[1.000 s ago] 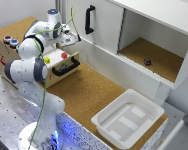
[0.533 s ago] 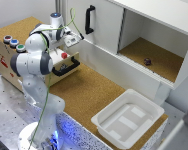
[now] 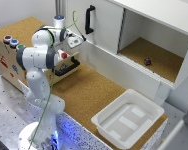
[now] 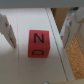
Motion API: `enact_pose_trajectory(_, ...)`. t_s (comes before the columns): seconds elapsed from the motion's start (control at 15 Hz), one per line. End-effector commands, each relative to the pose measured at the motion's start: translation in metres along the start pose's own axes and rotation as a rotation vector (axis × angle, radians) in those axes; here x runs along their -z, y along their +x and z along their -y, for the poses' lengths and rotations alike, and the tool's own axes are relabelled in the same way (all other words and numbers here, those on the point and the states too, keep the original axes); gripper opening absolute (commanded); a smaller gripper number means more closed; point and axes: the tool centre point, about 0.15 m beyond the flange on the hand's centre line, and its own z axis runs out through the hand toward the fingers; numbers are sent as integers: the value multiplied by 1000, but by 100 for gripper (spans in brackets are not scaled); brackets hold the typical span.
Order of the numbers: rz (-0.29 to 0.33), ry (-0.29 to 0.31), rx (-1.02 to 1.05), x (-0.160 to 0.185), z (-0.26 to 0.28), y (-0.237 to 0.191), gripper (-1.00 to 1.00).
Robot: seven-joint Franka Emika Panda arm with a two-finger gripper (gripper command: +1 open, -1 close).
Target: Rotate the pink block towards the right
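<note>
From my remote station, the wrist view looks straight down on the pink block point(image 4: 39, 43), a small reddish-pink cube with dark letters on its top face, resting on a pale surface. The gripper point(image 4: 37, 29) is spread wide and holds nothing: one finger stands clear to one side of the block, the other clear on the opposite side, neither touching it. So the block sits between the jaws, directly beneath the gripper.

In the exterior view the arm has come lower since a second ago, moving its wrist point(image 3: 69, 37) slightly sideways, still over the wooden toy box point(image 3: 24, 62) and near the white cabinet point(image 3: 144, 30) (the block itself I cannot see there). I judge this as lining up above the block; the turn to the right has not begun. Next I would lower, close on the cube's sides, and twist. A white bin point(image 3: 128, 120) sits well apart on the cork table point(image 3: 89, 92).
</note>
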Motion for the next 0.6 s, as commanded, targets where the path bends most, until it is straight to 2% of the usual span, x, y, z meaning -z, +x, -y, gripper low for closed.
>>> enact_pose_trajectory(0.0,79,68,19,-10,-19,12,-100)
enact_pose_trajectory(0.4,91,61,-60,6,-14,5,-100)
enact_pose_trajectory(0.53,71,29,-144,21,-13,3,-100)
